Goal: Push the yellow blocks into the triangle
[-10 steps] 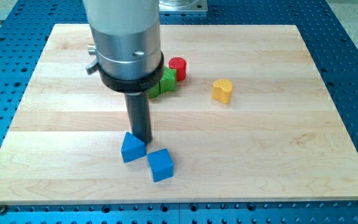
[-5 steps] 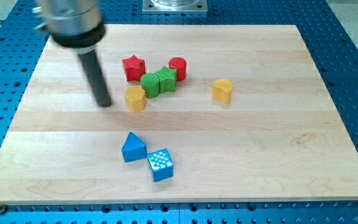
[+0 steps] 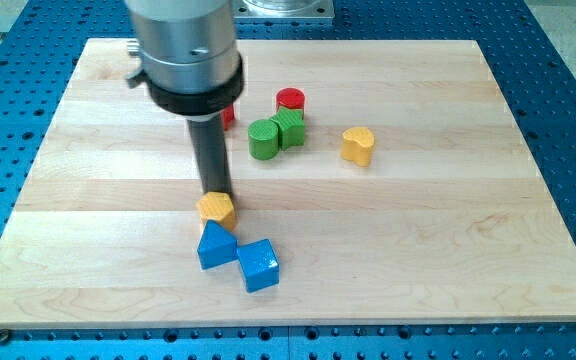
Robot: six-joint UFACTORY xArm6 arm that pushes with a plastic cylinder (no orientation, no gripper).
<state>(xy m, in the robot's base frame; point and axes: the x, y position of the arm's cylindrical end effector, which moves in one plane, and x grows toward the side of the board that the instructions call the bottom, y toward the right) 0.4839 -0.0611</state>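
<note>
My tip (image 3: 216,192) stands just above a yellow hexagonal block (image 3: 216,209) and touches its top edge. That yellow block rests against the top of the blue triangle (image 3: 215,246). A blue cube (image 3: 258,265) sits beside the triangle on its right, touching it. A second yellow block, heart-shaped (image 3: 358,145), sits alone at the view's right of centre, far from my tip.
A green cylinder (image 3: 264,139) and a green block (image 3: 290,129) sit together above centre, with a red cylinder (image 3: 290,100) just behind them. A red block (image 3: 227,115) is mostly hidden behind the arm. The wooden board (image 3: 468,230) lies on a blue perforated table.
My tip moved from left of the yellow hexagonal block to above it. That block slid down from beside the green blocks to the blue triangle. The green blocks shifted slightly right.
</note>
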